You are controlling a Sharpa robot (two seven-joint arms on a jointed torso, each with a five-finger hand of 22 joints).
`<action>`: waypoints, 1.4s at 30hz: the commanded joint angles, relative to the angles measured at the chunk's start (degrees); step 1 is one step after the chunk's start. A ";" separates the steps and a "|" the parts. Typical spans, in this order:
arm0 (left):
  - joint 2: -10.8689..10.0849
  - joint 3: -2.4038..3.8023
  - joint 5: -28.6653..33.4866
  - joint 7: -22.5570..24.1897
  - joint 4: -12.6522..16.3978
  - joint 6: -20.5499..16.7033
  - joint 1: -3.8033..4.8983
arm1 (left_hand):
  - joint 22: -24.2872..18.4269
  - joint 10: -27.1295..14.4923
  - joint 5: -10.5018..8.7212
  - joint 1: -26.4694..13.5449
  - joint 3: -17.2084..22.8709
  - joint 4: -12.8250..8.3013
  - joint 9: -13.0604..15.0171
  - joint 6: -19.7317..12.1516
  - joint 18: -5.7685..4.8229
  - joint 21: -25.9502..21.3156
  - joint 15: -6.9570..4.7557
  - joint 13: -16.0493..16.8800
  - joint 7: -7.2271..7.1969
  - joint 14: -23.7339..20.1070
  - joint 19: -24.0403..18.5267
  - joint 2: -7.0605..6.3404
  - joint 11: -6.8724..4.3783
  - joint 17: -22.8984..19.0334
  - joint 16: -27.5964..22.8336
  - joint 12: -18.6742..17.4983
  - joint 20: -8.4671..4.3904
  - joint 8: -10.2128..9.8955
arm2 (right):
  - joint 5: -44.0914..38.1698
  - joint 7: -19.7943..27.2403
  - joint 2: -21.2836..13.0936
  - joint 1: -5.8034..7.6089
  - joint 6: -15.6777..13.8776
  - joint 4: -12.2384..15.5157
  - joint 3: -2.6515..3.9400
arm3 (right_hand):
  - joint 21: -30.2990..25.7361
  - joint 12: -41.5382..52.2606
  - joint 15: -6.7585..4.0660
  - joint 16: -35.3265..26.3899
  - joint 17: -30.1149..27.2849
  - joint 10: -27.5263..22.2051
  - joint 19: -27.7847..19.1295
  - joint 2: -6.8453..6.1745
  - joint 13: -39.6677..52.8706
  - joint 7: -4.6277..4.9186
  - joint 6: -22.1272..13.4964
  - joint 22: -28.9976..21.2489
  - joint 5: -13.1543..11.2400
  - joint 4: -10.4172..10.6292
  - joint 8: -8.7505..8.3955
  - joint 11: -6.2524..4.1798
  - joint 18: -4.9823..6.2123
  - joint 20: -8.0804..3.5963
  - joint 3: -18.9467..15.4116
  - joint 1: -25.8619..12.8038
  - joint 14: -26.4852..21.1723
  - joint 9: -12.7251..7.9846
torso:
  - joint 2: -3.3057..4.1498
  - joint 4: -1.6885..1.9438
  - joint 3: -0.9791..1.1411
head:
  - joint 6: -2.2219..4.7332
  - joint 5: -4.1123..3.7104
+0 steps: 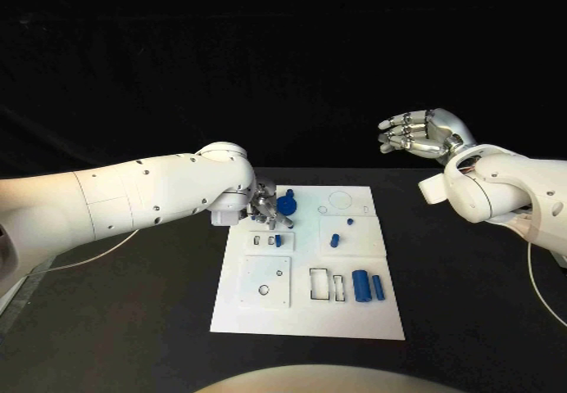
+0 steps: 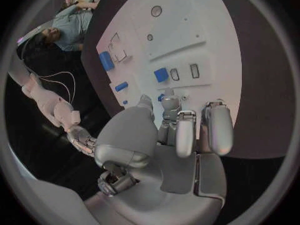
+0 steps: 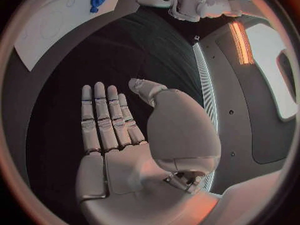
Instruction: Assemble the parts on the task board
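The board [image 1: 310, 323] lies mid-tabletop [image 1: 473, 311], long side running away from the robot. The left hand [image 1: 267, 209] is raised over its far-left part, fingers [image 2: 185, 135] curled down around a blue part [image 1: 288, 201] — whether they truly hold it I cannot tell. Other parts lie near: a small peg [image 1: 334, 240] just right of the hand, two cylinders [image 1: 369, 286] toward the near right.

The likely trouble is a knock — the hand is close to the peg, and a sideways drift lower down could roll it, or a hard press could shift the board.

The right hand [image 1: 419, 131] hangs raised beyond the board's far right corner, fingers apart, empty. Bare tabletop flanks both long edges, leaving room.
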 commanded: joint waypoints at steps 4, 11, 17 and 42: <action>0.31 -0.03 0.96 -0.24 -0.22 1.35 -0.18 | 0.19 0.24 -0.18 -0.12 0.62 -0.03 0.14 0.27 -1.03 0.41 -0.11 0.01 -0.02 5.87 0.38 -0.50 -0.07 14.55 0.22 0.11 0.11 -0.31 | 0.53 1.06 0.11 0.00 -0.43 -0.01 0.01 | -0.33 -0.23 0.09 -0.32 -0.15 -0.06 0.11 -0.34 -0.30 2.82 -0.21 -0.24 0.31 -0.09 -0.32 0.31 0.71 0.35 -0.41 -0.33 -0.05 -0.10 | -0.06 0.11 -0.04 | -0.24 -0.21; 0.65 -0.04 1.60 -0.23 -0.51 2.13 -0.47 | 0.49 0.18 -0.18 0.40 1.96 -0.06 0.44 0.34 -1.08 0.56 -0.15 0.12 -0.07 5.87 0.47 -1.40 -0.12 14.58 0.23 0.15 0.07 -0.47 | 0.54 1.07 0.20 -0.03 -0.49 0.00 0.00 | -0.74 -0.24 0.19 -0.67 -0.32 -0.17 0.26 -0.33 -0.87 3.00 -0.25 -0.73 0.56 -0.17 -0.35 0.45 0.69 0.42 -0.58 -0.37 -0.09 -0.26 | -0.06 0.07 -0.04 | -0.54 -0.19; 0.76 -0.06 1.79 -0.25 -0.98 2.66 -0.88 | 0.56 0.13 -0.17 0.60 3.37 0.01 0.64 0.37 -1.09 0.59 -0.16 0.22 -0.08 5.87 0.47 -2.08 -0.13 14.58 0.23 0.16 0.06 -0.69 | 0.46 1.07 0.20 -0.06 -0.62 0.12 -0.01 | -1.39 -0.24 0.36 -1.18 -0.55 -0.44 0.29 -0.40 -1.66 3.16 -0.49 -1.43 1.06 -0.31 -0.48 0.62 0.65 0.55 -0.87 -0.43 -0.28 -0.51 | -0.14 0.15 -0.03 | -0.68 -0.22; 0.81 -0.08 2.25 -0.19 -1.42 4.94 -1.78 | 1.07 0.00 -0.20 -4.13 19.33 0.04 2.49 1.04 -1.12 0.68 -0.03 0.62 0.08 5.86 0.45 -9.29 0.03 14.58 0.20 -0.06 0.21 -2.71 | 0.28 1.05 0.39 -0.26 -0.60 -0.02 -0.08 | -3.63 0.08 0.79 -2.33 -1.02 -1.12 -0.75 -0.37 -3.60 3.47 -1.01 -3.47 2.23 -0.65 -0.61 0.97 0.59 1.05 -1.66 -0.60 -0.66 -1.11 | -0.11 0.11 0.01 | -1.19 -0.21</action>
